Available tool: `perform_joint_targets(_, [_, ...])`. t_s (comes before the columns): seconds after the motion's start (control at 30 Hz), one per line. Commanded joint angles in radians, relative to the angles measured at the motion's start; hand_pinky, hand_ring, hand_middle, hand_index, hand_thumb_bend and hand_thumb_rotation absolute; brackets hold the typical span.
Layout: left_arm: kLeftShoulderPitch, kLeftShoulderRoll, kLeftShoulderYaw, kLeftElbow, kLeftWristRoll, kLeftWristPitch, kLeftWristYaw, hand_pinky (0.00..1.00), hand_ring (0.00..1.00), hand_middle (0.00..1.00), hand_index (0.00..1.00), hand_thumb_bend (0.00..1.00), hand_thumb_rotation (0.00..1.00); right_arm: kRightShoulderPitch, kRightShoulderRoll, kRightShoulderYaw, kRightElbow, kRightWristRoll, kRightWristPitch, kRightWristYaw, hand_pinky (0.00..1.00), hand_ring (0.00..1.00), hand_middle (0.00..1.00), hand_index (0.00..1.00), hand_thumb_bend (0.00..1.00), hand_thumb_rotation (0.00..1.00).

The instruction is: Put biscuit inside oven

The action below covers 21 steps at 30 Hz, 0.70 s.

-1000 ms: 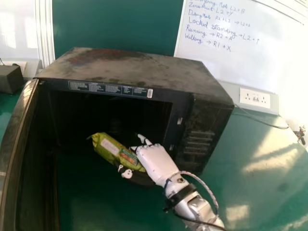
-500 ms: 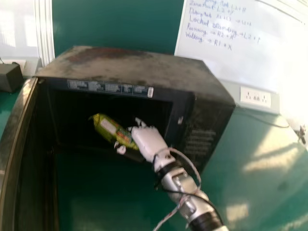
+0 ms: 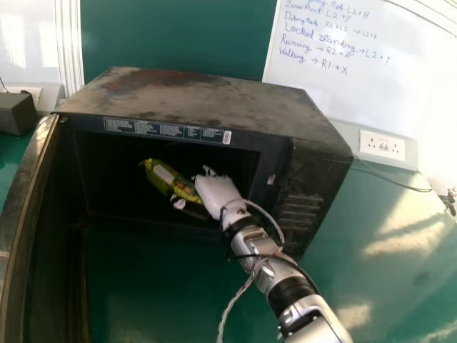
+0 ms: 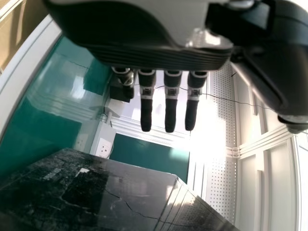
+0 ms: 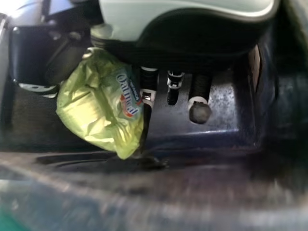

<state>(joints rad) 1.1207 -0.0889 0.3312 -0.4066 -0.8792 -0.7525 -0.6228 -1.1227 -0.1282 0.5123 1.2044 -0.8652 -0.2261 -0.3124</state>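
Note:
My right hand (image 3: 216, 194) reaches through the open front of the black oven (image 3: 207, 96), its fingers and thumb round the yellow-green biscuit packet (image 3: 161, 176). The packet slants inside the cavity, to the left of the hand. In the right wrist view the packet (image 5: 98, 103) sits between thumb and fingers of the right hand (image 5: 149, 91), above the oven's inner floor. My left hand (image 4: 171, 101) has straight fingers and holds nothing; the oven's outer casing (image 4: 96, 192) stands beyond it in the left wrist view.
The oven door (image 3: 27, 214) stands open along the left. A dark box (image 3: 16, 114) is at the far left of the green table (image 3: 385, 243). A wall socket (image 3: 382, 144) with a cable is behind, to the right of the oven.
My right hand has moved forward, deeper into the oven, carrying the packet with it. More of the right forearm shows in the head view.

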Motion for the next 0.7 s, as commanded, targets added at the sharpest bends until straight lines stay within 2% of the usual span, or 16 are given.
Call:
perform_joint_targets(0.0, [0.01,-0.065,-0.006,0.011,-0.015,-0.005,-0.01,0.89,0.8,0.81,0.82,0.82,0.62,-0.051,-0.004,-0.011,0.038,0.032,0.025,-0.015,0.04,0.07,0.45,0.48,0.51,0.0])
perform_joint_targets(0.37, [0.014,-0.072,-0.006,0.011,-0.005,-0.012,-0.006,0.86,0.79,0.81,0.82,0.83,0.55,-0.106,-0.004,-0.008,0.122,0.065,0.072,-0.009,0.04,0.07,0.45,0.48,0.51,0.0])
perform_joint_targets(0.67, [0.016,-0.071,0.001,0.02,-0.012,-0.022,-0.022,0.88,0.79,0.81,0.83,0.84,0.55,-0.111,-0.017,-0.009,0.148,0.075,0.102,0.018,0.04,0.07,0.45,0.49,0.51,0.0])
